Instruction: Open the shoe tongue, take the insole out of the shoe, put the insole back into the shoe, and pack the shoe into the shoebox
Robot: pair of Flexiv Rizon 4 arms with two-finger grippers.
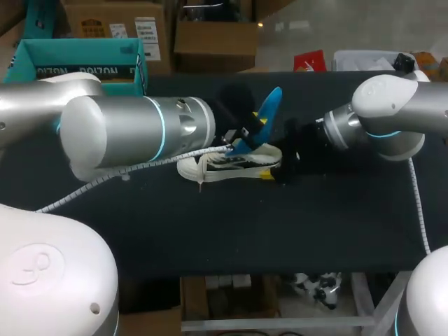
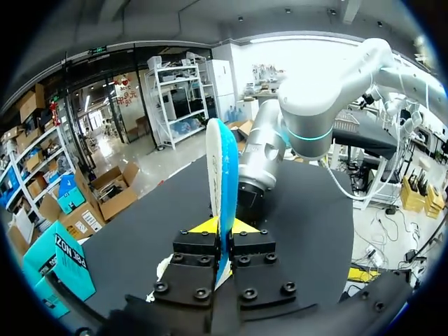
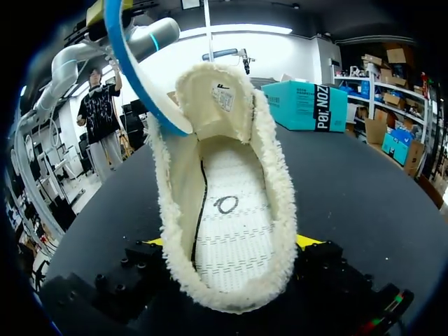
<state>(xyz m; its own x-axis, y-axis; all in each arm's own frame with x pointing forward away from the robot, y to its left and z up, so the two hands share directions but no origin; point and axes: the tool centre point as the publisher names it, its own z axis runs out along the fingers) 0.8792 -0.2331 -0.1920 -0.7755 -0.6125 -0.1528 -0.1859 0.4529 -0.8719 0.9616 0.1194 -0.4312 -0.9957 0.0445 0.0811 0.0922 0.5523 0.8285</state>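
Note:
The cream shoe with fleecy lining lies on its sole mid-table. My right gripper holds its heel: in the right wrist view the heel of the shoe fills the gap between both yellow tips, and the right gripper presses it from both sides. Above the shoe's opening, my left gripper is shut on the blue-and-white insole, which points up and away. In the left wrist view the insole stands edge-on between the fingers of the left gripper. The curved blue edge of the insole hangs over the shoe's tongue.
The teal shoebox stands open at the table's far left corner, also visible as the shoebox beside my left gripper and the shoebox beyond the shoe. The black table spreads in front of the shoe.

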